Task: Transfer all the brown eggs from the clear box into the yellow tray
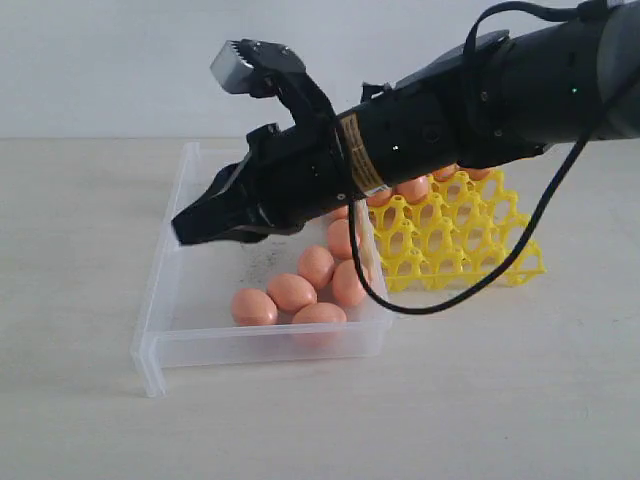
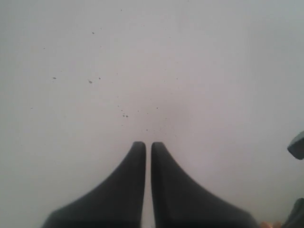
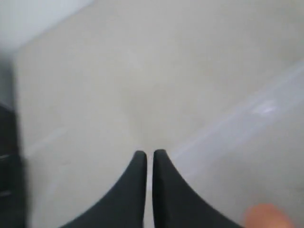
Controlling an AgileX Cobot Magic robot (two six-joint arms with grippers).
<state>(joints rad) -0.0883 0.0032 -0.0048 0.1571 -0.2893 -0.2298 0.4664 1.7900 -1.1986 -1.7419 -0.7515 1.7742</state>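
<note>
Over the bare end of the clear box [image 1: 200, 350], the right gripper [image 1: 195, 228] is held clenched on nothing. Brown eggs [image 1: 292, 292] are clustered at the far end, near the yellow tray [image 1: 470, 240]. A fresh pick seems due: jaws must be opened and lowered around one egg.

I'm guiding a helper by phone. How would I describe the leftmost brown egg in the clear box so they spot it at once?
In the exterior view, find the clear box beside the yellow tray. Brown eggs cluster in its front right part. The leftmost egg sits near the front wall; unlike its neighbours, it has only bare floor to its left.
</note>
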